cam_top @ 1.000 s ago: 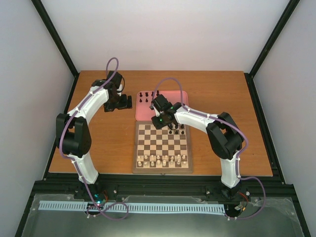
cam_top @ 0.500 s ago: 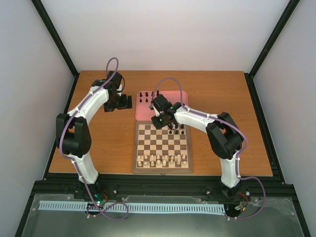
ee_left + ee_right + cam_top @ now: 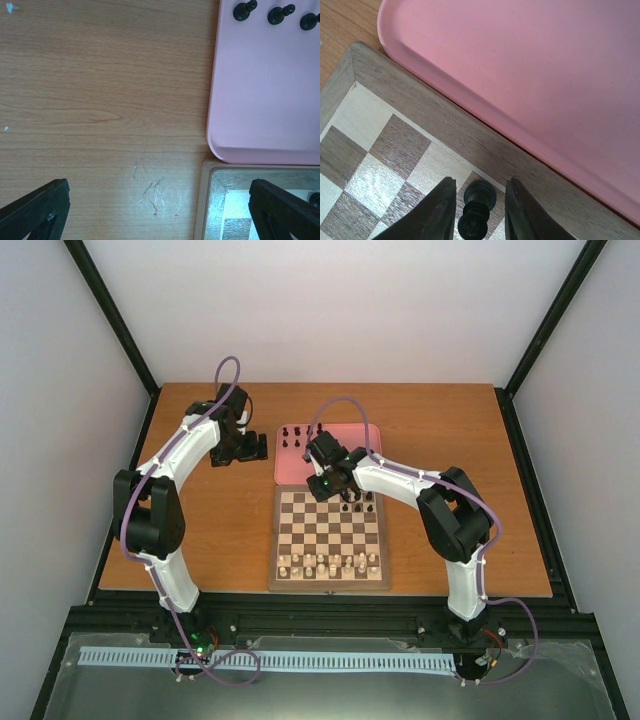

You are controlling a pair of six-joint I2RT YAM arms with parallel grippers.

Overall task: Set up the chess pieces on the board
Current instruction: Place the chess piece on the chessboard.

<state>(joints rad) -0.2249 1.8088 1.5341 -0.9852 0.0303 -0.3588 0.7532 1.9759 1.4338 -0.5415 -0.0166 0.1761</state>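
Note:
The board lies at the table's middle front. In the right wrist view a black chess piece stands upright on a dark square in the board's far row. My right gripper straddles it, open, with a small gap on each side. Other black pieces stand on the far right squares, and several more are on the pink tray. My left gripper hangs wide open and holds nothing, over bare table left of the tray and the board's corner.
Cream pieces fill the board's near rows. Three black pieces stand along the tray's far left edge in the left wrist view. The tray butts against the board's far border.
The right gripper's jaws have parted from the black piece, which now stands free on its square. Neither arm has visibly shifted.

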